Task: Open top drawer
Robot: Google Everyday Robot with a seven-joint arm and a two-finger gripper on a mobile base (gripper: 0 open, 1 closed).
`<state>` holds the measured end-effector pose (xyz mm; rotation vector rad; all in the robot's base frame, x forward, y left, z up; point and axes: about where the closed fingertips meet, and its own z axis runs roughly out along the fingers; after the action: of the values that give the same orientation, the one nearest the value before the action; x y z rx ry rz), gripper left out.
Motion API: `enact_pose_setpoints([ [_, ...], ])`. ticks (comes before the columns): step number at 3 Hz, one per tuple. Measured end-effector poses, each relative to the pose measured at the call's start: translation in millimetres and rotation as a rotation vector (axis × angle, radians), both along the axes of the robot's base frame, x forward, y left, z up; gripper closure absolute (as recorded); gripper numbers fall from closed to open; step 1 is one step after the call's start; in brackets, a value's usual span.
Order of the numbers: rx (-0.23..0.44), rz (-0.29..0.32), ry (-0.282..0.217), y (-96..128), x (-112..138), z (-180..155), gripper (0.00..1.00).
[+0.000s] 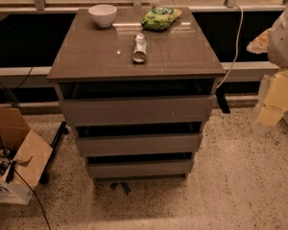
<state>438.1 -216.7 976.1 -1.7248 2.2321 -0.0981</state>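
Note:
The top drawer [137, 109] is the widest of three grey-brown handleless fronts on a small cabinet [86, 56] in the middle of the view. A dark gap shows between its front panel and the cabinet top. The middle drawer [138, 144] and the bottom drawer [139, 168] sit below it. My arm comes in at the right edge, white above and pale yellow lower down. My gripper [269, 115] hangs to the right of the cabinet, higher than the top drawer's front and apart from it.
On the cabinet top stand a white bowl [102, 14] and a green snack bag [160, 18], with a can [140, 49] lying on its side. An open cardboard box [17, 159] and cables lie on the floor to the left. A white cord [237, 37] hangs behind the cabinet on the right.

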Motion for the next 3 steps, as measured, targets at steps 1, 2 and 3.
enact_pose_setpoints([
  [1, 0.000, 0.000, 0.000, 0, 0, 0, 0.00],
  [2, 0.020, 0.019, -0.037, 6, 10, -7, 0.00],
  [3, 0.091, 0.021, -0.085, 8, 38, -27, 0.00],
])
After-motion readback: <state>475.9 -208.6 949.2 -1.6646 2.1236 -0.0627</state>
